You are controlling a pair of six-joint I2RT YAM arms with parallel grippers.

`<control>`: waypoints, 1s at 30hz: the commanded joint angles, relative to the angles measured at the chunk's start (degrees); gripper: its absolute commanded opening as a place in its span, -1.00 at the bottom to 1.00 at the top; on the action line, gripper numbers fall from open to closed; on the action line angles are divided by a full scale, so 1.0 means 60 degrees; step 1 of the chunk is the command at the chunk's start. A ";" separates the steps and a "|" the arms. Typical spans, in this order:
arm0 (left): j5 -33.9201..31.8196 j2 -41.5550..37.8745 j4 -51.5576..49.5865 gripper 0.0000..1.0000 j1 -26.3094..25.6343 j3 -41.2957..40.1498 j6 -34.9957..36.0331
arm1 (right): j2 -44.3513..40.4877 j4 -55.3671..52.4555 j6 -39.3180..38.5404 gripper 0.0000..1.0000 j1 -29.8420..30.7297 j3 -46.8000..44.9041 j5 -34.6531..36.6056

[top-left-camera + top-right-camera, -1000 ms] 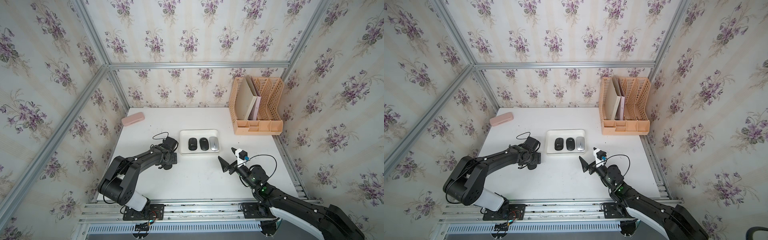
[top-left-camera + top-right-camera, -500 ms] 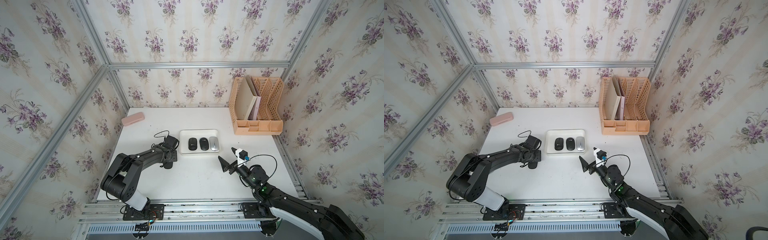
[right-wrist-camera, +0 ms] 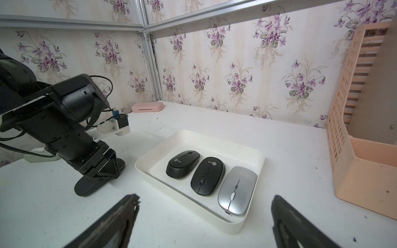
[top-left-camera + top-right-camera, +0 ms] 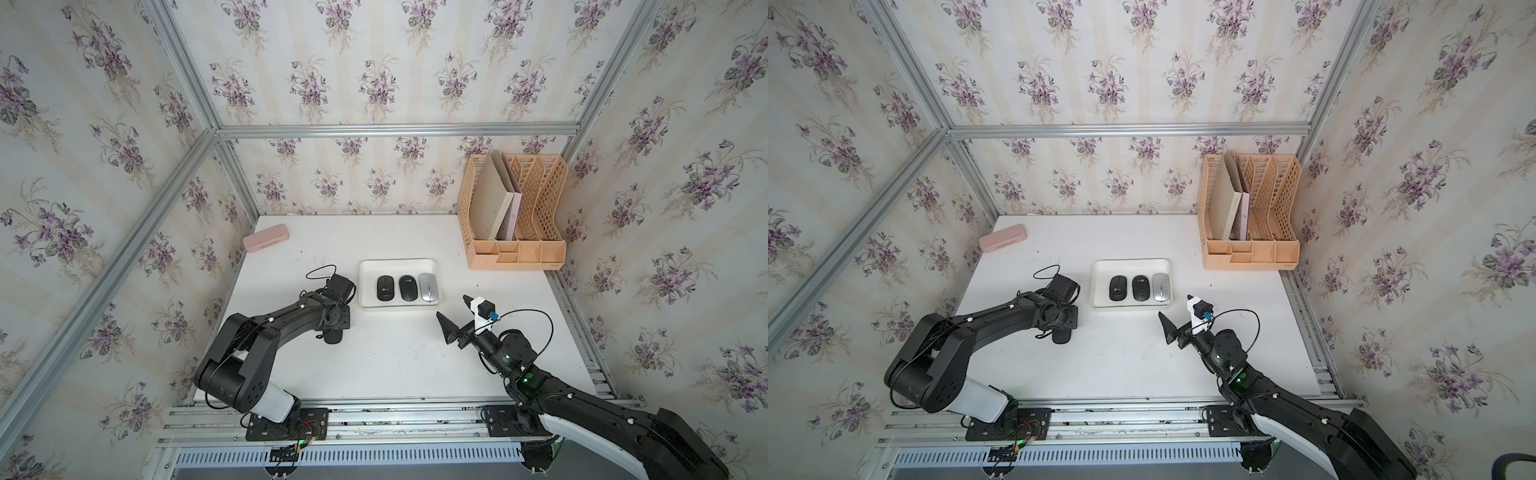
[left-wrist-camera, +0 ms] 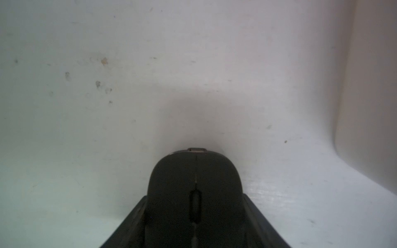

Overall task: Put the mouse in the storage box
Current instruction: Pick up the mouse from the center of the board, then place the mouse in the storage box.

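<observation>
Plainly, the left jaws are closed on the black mouse (image 5: 194, 171), which sits flat on the white desk (image 4: 395, 361) just left of the storage box (image 4: 368, 291) and a little nearer than its near left corner. In the left wrist view the dark fingers (image 5: 137, 212) press against both flanks of the mouse. Its scroll wheel faces up and its front end sticks out beyond them. The rounded wall of the box shows at the edge of that view. In both top views only one end of the mouse (image 4: 332, 336) (image 4: 1062, 336) pokes out from under the left arm's wrist.

Inside the box three mice lie side by side, filling the middle and right: a black one (image 4: 385, 287), a second black one (image 4: 407, 287) and a silver one (image 4: 428, 286). The left strip of its floor is bare.

The right jaws stand wide apart and hold nothing, hovering above the desk just near and right of the box's near right corner.

A pink case (image 4: 266, 237) lies at the far left of the desk, and a peach file organiser (image 4: 515, 208) stands at the far right corner.
</observation>
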 commanded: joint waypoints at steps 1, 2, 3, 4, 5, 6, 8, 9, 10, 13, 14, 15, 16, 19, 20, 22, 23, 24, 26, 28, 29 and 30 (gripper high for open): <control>-0.0131 -0.0183 -0.0523 0.22 -0.0013 0.0251 0.0187 | 0.0027 0.0186 0.0015 1.00 0.0006 0.0044 0.0093; -0.0152 -0.0254 -0.0661 0.22 -0.0042 0.0323 0.0228 | 0.0022 0.0180 0.0018 1.00 0.0010 0.0058 0.0091; -0.0177 -0.0348 -0.0866 0.22 -0.0062 0.0464 0.0244 | 0.0034 0.0177 0.0017 1.00 0.0006 0.0047 0.0095; -0.0240 -0.0440 -0.1089 0.23 -0.0118 0.0591 0.0294 | 0.0033 0.0175 0.0012 1.00 0.0006 0.0049 0.0079; -0.0335 -0.0531 -0.1255 0.23 -0.0199 0.0745 0.0326 | 0.0032 0.0174 0.0019 1.00 0.0006 0.0048 0.0079; -0.0427 -0.0629 -0.1470 0.24 -0.0299 0.0937 0.0354 | 0.0024 0.0174 0.0019 1.00 0.0005 0.0053 0.0066; -0.0516 -0.0825 -0.1764 0.26 -0.0477 0.1354 0.0433 | 0.0022 0.0174 0.0009 1.00 0.0008 0.0047 0.0088; -0.0534 -0.0904 -0.1879 0.26 -0.0533 0.1542 0.0434 | 0.0014 0.0174 0.0013 1.00 0.0006 0.0047 0.0082; -0.0522 -0.0967 -0.1961 0.27 -0.0587 0.1762 0.0449 | 0.0005 0.0169 0.0004 1.00 0.0007 0.0048 0.0095; -0.0278 -0.0960 -0.1929 0.29 -0.0725 0.2455 0.0522 | -0.0007 0.0155 0.0004 1.00 0.0013 0.0050 0.0113; -0.0216 -0.0872 -0.1850 0.29 -0.0794 0.2722 0.0550 | -0.0004 0.0168 0.0004 1.00 0.0006 0.0047 0.0115; -0.0184 -0.0765 -0.1746 0.30 -0.0839 0.2929 0.0578 | -0.0002 0.0163 0.0004 1.00 0.0006 0.0047 0.0122; -0.0149 -0.0622 -0.1587 0.30 -0.0905 0.3145 0.0608 | -0.0002 0.0161 0.0005 1.00 0.0008 0.0048 0.0124; 0.0125 0.0040 -0.1142 0.30 -0.0993 0.3791 0.0583 | 0.0007 0.0158 -0.0009 1.00 0.0008 0.0047 0.0131; 0.0235 0.0330 -0.1016 0.30 -0.1000 0.4040 0.0594 | -0.0002 0.0152 -0.0024 1.00 0.0006 0.0051 0.0153; 0.0301 0.0906 -0.0814 0.30 -0.1065 0.4517 0.0622 | -0.0030 0.0097 -0.0040 1.00 0.0006 0.0061 0.0177; 0.0369 0.1208 -0.0761 0.29 -0.1060 0.4758 0.0634 | -0.0070 0.0073 -0.0053 1.00 0.0006 0.0049 0.0212; 0.0417 0.1471 -0.0710 0.29 -0.1061 0.4945 0.0627 | -0.0088 0.0040 -0.0054 1.00 0.0006 0.0060 0.0226; 0.0401 0.1994 -0.0498 0.29 -0.1101 0.5292 0.0629 | -0.0147 0.0013 -0.0065 1.00 0.0007 0.0047 0.0269; 0.0387 0.2423 -0.0413 0.29 -0.1103 0.5590 0.0627 | -0.0189 -0.0002 -0.0068 1.00 0.0006 0.0032 0.0285; 0.0343 0.2633 -0.0354 0.29 -0.1102 0.5716 0.0627 | -0.0206 -0.0002 -0.0080 1.00 0.0006 0.0032 0.0285; 0.0314 0.2840 -0.0342 0.29 -0.1103 0.5846 0.0626 | -0.0229 -0.0013 -0.0083 1.00 0.0013 0.0034 0.0285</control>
